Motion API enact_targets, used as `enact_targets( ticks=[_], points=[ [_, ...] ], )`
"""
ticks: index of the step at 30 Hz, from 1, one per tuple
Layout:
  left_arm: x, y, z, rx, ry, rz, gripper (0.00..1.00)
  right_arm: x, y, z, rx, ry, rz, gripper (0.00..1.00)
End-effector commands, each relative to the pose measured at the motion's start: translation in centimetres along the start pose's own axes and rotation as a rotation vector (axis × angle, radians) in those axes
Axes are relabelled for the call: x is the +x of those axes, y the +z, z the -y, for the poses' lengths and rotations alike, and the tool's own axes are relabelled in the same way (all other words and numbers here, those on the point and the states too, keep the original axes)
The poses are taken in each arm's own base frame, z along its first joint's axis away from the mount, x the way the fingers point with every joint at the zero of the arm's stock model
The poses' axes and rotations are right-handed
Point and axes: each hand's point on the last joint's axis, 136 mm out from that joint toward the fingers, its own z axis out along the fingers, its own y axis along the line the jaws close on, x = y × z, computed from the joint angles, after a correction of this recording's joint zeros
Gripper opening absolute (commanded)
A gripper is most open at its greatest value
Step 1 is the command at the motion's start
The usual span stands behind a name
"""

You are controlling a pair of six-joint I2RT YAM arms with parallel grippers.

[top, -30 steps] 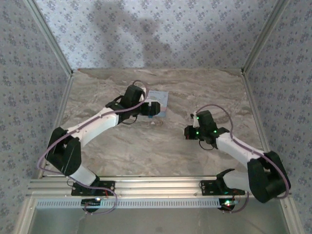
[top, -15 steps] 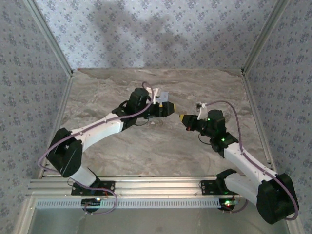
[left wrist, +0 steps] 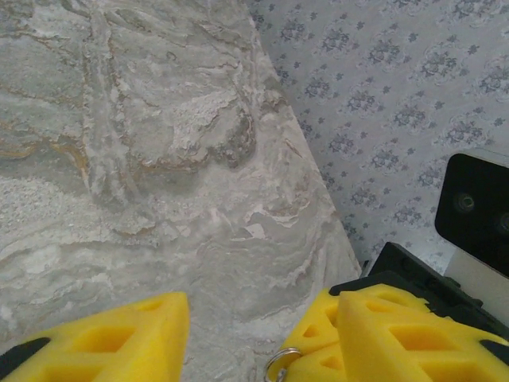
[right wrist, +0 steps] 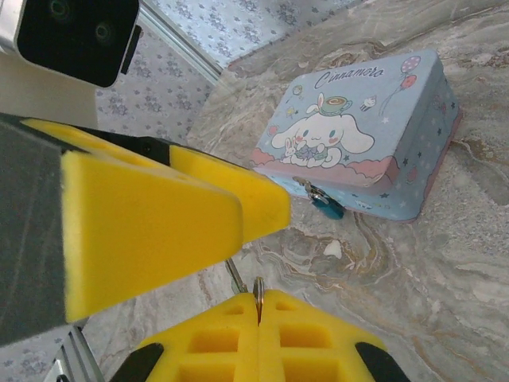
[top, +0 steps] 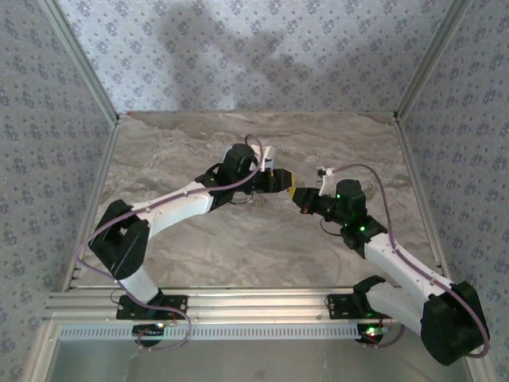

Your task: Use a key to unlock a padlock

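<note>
In the right wrist view, my right gripper (right wrist: 258,306) is shut on a silvery ring (right wrist: 257,288), and the thin key (right wrist: 236,277) sticks out beside it. The yellow fingers (right wrist: 151,227) of my left gripper hang just above the key. The small blue padlock (right wrist: 328,207) hangs on the clasp of the light-blue cartoon tin (right wrist: 374,103). Seen from above, the left gripper (top: 280,181) and right gripper (top: 301,196) meet tip to tip over mid-table. My left gripper (left wrist: 262,318) is open, and the key ring (left wrist: 280,362) sits between its pads.
Patterned walls (top: 254,56) close the marble table (top: 238,247) on three sides. The tin lies flat behind the grippers. A metal rail (top: 254,306) runs along the near edge by the arm bases.
The left arm has swung right off the tin to meet the right gripper, and its jaws have narrowed. The right gripper has moved up and left, still shut on the key.
</note>
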Motion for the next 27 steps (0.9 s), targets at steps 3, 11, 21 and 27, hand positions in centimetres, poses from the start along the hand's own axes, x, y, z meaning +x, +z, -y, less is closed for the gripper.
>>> enact_targets(
  ticks=[3, 11, 21, 27],
  points=[
    [-0.9, 0.2, 2.0, 0.059, 0.031, 0.012, 0.36, -2.1, -0.1, -1.8, -0.041, -0.003, 0.048, 0.0],
    [-0.8, 0.1, 1.9, 0.05, 0.04, 0.011, 0.15, -2.1, -0.1, -1.6, -0.05, 0.035, 0.057, 0.0],
    [-2.3, -2.7, 2.1, -0.026, 0.119, 0.053, 0.0, -2.0, -2.1, 1.2, -0.034, 0.069, 0.056, 0.29],
    [-2.9, -4.1, 2.8, -0.021, 0.151, 0.07, 0.0, -2.9, -3.0, -1.5, -0.168, 0.001, 0.066, 0.47]
  ],
)
